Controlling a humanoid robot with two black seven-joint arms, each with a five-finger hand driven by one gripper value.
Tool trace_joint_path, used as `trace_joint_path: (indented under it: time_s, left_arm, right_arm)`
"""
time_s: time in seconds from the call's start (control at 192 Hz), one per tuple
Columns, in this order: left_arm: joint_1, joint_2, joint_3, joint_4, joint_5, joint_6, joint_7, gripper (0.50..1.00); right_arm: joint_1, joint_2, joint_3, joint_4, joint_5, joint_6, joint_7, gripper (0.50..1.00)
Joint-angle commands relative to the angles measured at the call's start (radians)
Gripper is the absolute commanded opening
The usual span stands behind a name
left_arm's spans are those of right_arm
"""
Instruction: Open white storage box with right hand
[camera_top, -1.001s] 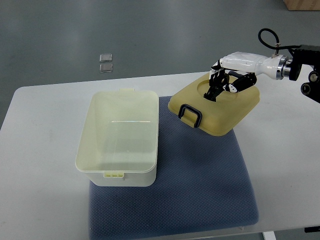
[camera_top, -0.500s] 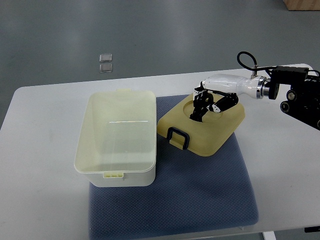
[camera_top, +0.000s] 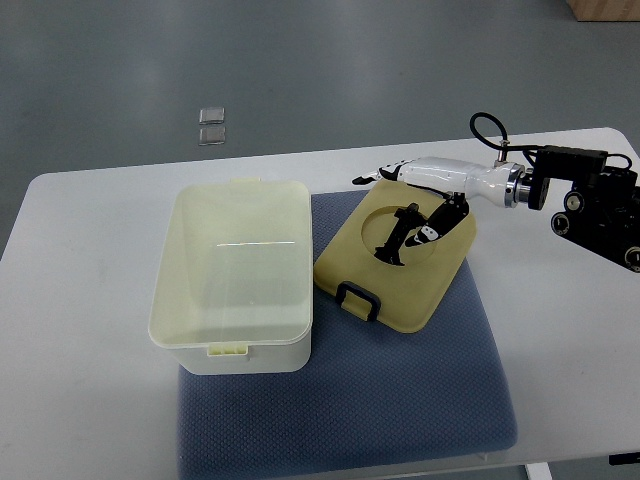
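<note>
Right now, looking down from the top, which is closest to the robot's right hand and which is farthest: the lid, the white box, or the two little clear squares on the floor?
From the right hand:
1. The lid, right under the hand on the blue mat.
2. The white storage box, open, to the lid's left.
3. The two clear squares, on the floor beyond the table, far left.
</note>
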Motion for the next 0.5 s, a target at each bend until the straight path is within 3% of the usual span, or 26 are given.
trace_joint_path:
  time_s: [0.0, 0.266, 0.495]
  left_arm:
    - [0.000, 0.000, 0.000, 0.000, 0.000, 0.001, 0.000, 1.000]
    - [0.000, 0.000, 0.000, 0.000, 0.000, 0.001, 0.000, 1.000]
    - [0.000, 0.000, 0.000, 0.000, 0.000, 0.001, 0.000, 1.000]
  right_arm:
    - [0.003, -0.003, 0.048, 0.000, 0.094, 0.008, 0.000, 0.917]
    - [-0.038, 0.031, 0.193, -0.013, 0.527, 0.081, 0.000, 0.919]
    - [-0.075, 0.114, 0.212, -0.188, 0.947, 0.080, 0.000, 0.919]
